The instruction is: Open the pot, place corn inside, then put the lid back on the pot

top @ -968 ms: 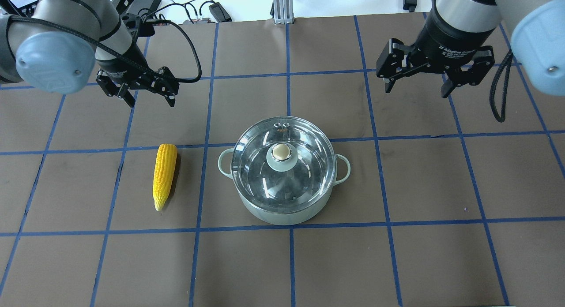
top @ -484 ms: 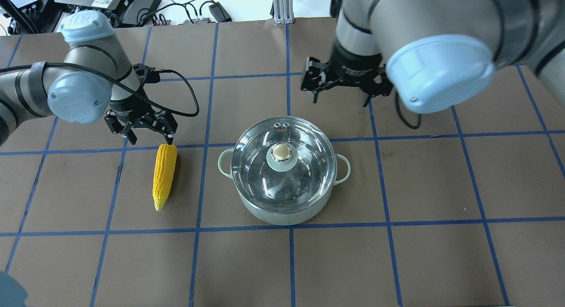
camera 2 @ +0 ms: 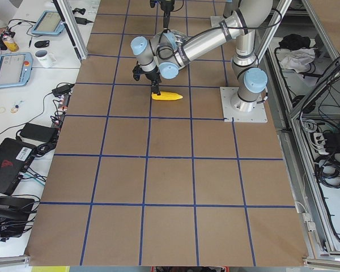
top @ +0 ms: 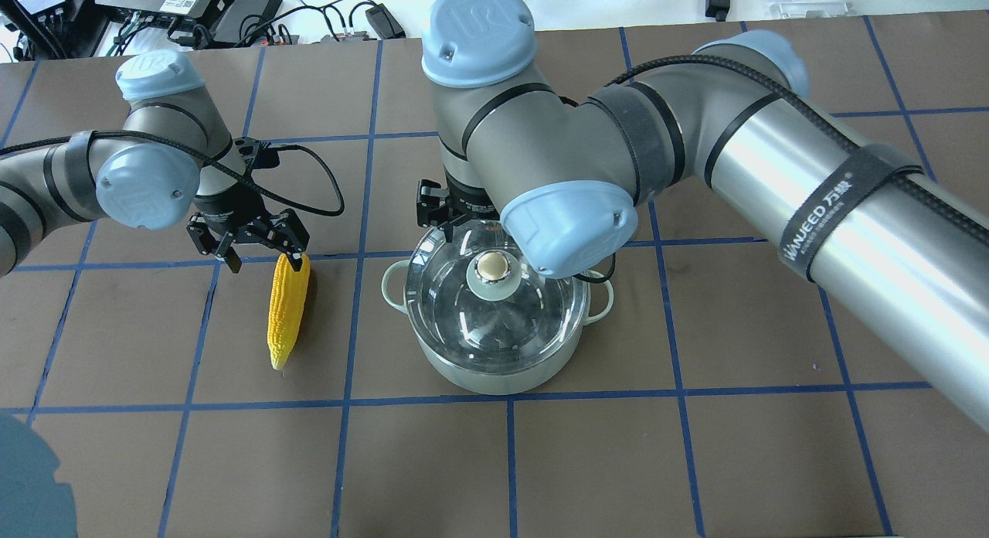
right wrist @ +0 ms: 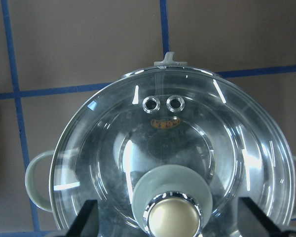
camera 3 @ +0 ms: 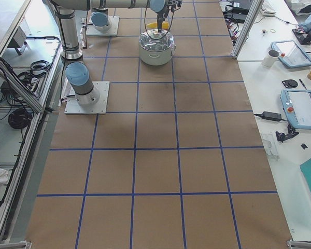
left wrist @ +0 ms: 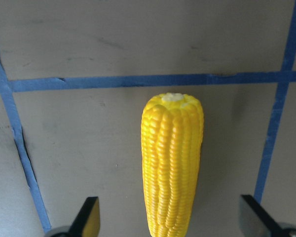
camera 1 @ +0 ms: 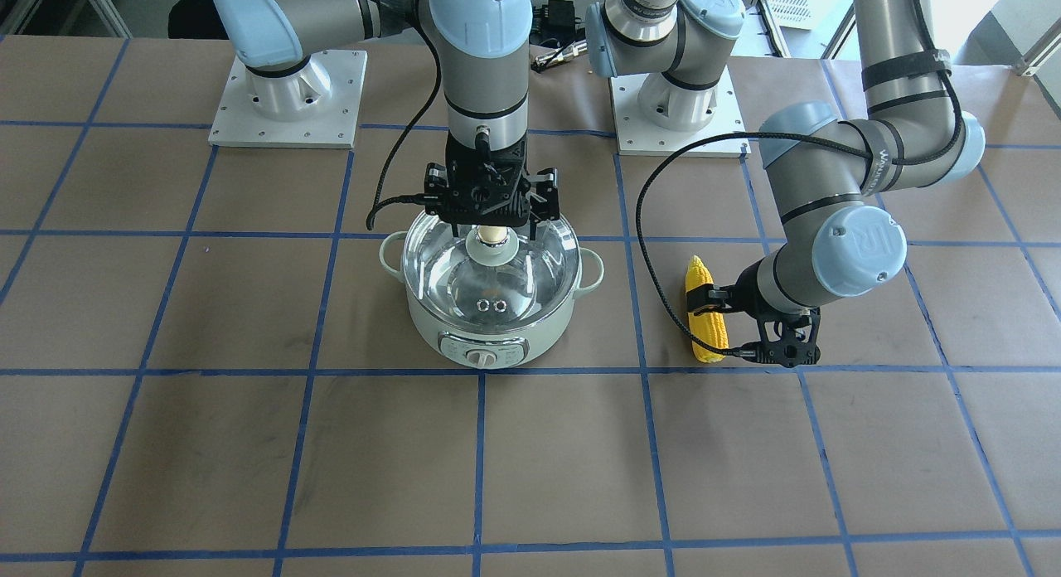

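Sitting mid-table, the mint-green pot (top: 494,379) wears its glass lid (top: 463,321), and the corn (top: 287,310) lies on the mat (top: 695,461) to its left, well apart, tapered end toward the robot. The right gripper (camera 1: 491,222) hangs over the lid, fingers spread either side of the knob (top: 492,268) without touching it. The left gripper (top: 264,261) hovers at the corn's blunt far end, fingers apart, gripping nothing.

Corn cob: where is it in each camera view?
Front-facing: corn right of pot.
Overhead: left of pot.
Exterior left: top centre.
Exterior right: yellow sliver beyond pot, top.
Left wrist: centre, blunt end up.
Right wrist: not in view.
Landmark: blue tape line past its blunt end.
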{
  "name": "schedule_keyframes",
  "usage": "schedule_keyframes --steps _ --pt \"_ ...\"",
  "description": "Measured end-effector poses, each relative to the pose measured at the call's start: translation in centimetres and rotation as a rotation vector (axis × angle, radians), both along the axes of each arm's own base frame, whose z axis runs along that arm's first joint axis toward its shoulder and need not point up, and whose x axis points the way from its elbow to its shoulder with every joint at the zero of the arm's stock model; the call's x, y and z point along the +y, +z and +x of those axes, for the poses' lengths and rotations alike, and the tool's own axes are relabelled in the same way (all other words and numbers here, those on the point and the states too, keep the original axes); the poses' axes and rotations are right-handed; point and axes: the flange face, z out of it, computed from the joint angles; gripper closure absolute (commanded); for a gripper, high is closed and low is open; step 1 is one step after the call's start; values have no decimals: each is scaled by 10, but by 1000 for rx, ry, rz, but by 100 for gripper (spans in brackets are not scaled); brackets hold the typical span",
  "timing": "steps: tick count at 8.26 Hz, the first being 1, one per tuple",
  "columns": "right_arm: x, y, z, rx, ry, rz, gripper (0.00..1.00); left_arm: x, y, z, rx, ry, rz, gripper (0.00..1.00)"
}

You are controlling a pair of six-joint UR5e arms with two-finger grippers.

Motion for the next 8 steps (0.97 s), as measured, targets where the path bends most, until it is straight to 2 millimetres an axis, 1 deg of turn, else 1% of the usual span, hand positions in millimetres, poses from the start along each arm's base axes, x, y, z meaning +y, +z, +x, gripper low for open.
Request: schedule_keyframes --steps 1,2,3,4,5,6,7,8 --pt "4 -15 3 13 0 21 5 5 -17 -1 4 -1 24 0" --pt "8 -27 4 24 -1 41 8 8 -34 -2 10 -1 49 0" --pt "12 -35 3 31 -3 57 12 9 -45 -2 13 0 59 0" --pt "14 -39 2 33 -5 64 18 9 -52 -2 16 2 66 17" --pt "14 -41 2 33 -6 68 30 9 -59 -2 21 3 76 56" --pt "15 -41 2 31 -7 68 42 9 -63 -3 24 2 83 100" --pt "14 -41 2 29 -8 66 52 9 -65 -2 24 0 86 100" --pt "14 -41 2 31 -6 64 58 9 -64 -2 22 6 86 100"
